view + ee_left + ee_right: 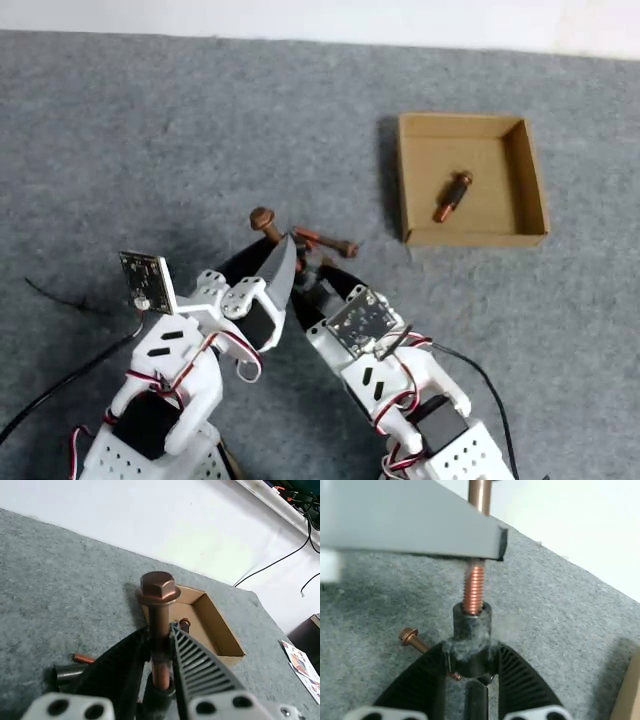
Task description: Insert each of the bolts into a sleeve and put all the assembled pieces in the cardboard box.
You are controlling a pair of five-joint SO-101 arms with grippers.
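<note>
The gray mat (150, 130) is covering the table, and beyond its far edge a white surface (175, 525) is showing, with black cables (280, 555) trailing across it.

The cardboard box (490, 150) is sitting open-topped on the mat, on the far right as the high view shows it. It is holding one assembled piece (452, 196), which is lying flat on the box floor on a diagonal.

The two arms are meeting near the middle of the mat, well apart from the box. The left gripper (160, 630) is pinching a copper bolt (158, 587) by its shaft, with the ribbed fingers (192, 655) pressing on either side. The bolt's hex head is sticking out past the fingertips, away from the arm, and its long axis is running back between the fingers toward the other arm. The right gripper (470, 652) is clamping a dark sleeve (472, 627) with its open mouth facing the bolt, so the two axes are lining up. The bolt's threaded end is entering that mouth, and most of the thread is showing outside it.

Loose bolts (335, 243) are lying flat on the mat just beyond the grippers. A spare sleeve (67, 672) is lying on its side beside one of them.
</note>
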